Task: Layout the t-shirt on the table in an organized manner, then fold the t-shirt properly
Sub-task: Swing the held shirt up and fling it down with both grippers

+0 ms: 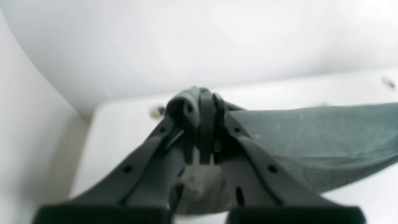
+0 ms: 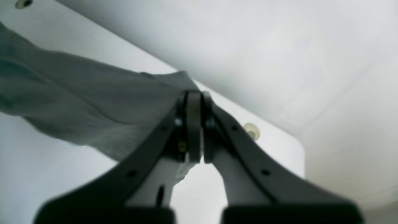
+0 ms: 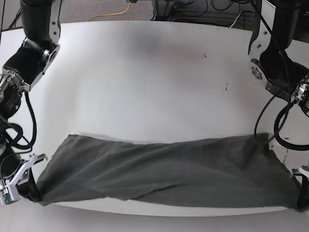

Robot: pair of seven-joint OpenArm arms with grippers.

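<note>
Stretched between two arms along the near edge of the table, the t-shirt sags, soft, light and limp; left gripper and right gripper each pinch a corner, jaws clamped on cloth, the sensible hold

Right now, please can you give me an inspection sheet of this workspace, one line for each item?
Surface: white table, glossy, a few small dark scuffs.
Job's things: dark grey t-shirt, stretched in a long wrinkled band along the near edge, not yet folded.
Clutter: nothing seen.
Hands: left hand shut on one end of the t-shirt; right hand shut on the other end.
Cables: black cables loop along both arms; yellow cable on the floor behind.
Surroundings: floor and equipment legs beyond the far edge.
</note>
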